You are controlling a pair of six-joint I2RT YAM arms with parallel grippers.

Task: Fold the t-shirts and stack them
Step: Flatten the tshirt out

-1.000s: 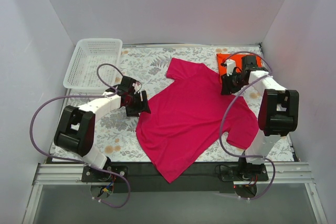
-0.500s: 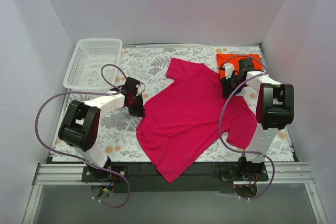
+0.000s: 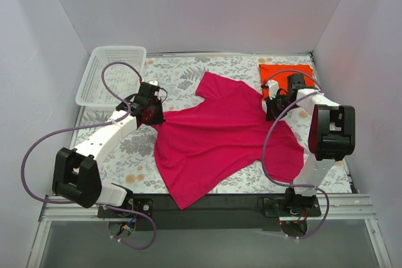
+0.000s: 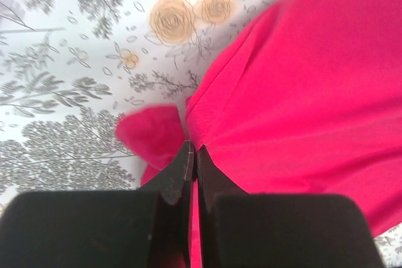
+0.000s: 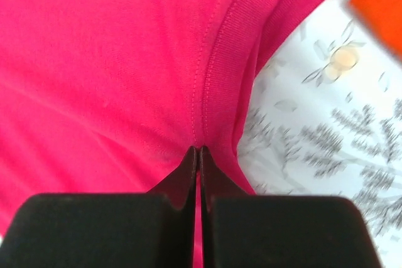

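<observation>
Pincers on both arms were clamped shut on a magenta-pink t-shirt [image 3: 220,142] that lay spread across the middle of the flower-patterned surface [image 3: 182,75], its body running at a slant from the far centre down toward the near edge. The left pincer [image 3: 152,117] gripped the shirt's left-hand edge, where the cloth was drawn out into a taut point toward it. Seen from the left wrist, its black fingers [image 4: 179,174] met tip to tip with a thin fold of pink fabric caught between them, and a small loose flap of the same cloth bunched just to their left.

The right pincer [image 3: 271,110] held the opposite side of the garment. Its wrist view showed the closed tips biting into a stitched, ribbed band along the shirt's edge, with bare floral surface just beside it.

An orange-red t-shirt [image 3: 286,72] lay as a flat folded square in the far right corner, just beyond the right pincer and apart from the pink one. A white mesh basket [image 3: 110,76] stood in the far left corner, beyond the left arm.
</observation>
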